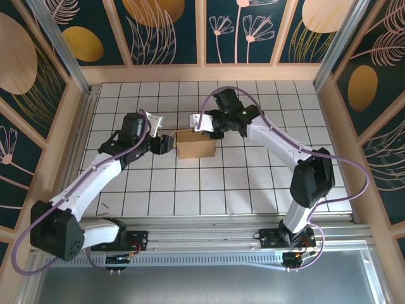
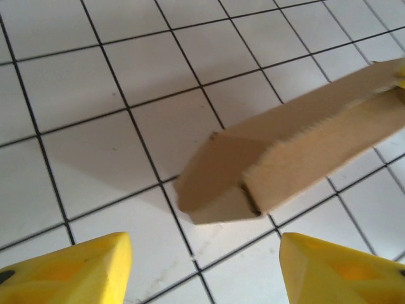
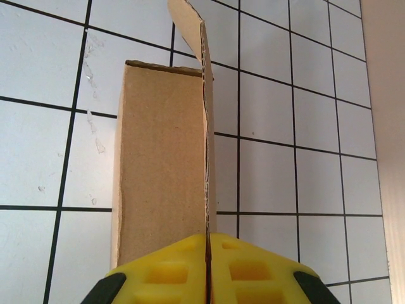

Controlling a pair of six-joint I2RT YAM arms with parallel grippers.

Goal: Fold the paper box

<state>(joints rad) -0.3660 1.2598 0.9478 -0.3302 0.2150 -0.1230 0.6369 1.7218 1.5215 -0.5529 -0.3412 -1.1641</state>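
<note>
Yellow fingers [image 3: 253,275] of the right gripper [image 3: 207,269] are pressing together, pinching a thin upright flap of the paper box [image 3: 158,164]. Fingers [image 2: 69,272] of the left gripper [image 1: 166,143] are standing spread just beside the box's left end (a folded flap is facing them). Both arms are crowding the box, which is sitting mid-way across the white tiled table [image 1: 253,190], with patterned walls [image 1: 164,31] surrounding.

The table [image 1: 266,190] is a flat surface of white square tiles with dark grout lines, framed by a pale wooden rim [image 1: 202,74] at 9, 12 and 3 o'clock. The brown paper box [image 1: 197,145] stands on the tiles at about the centre. Toward 8 o'clock, near the tiled edge, a few tiny specks [image 1: 102,206] lie on the tiles, too small to identify.
</note>
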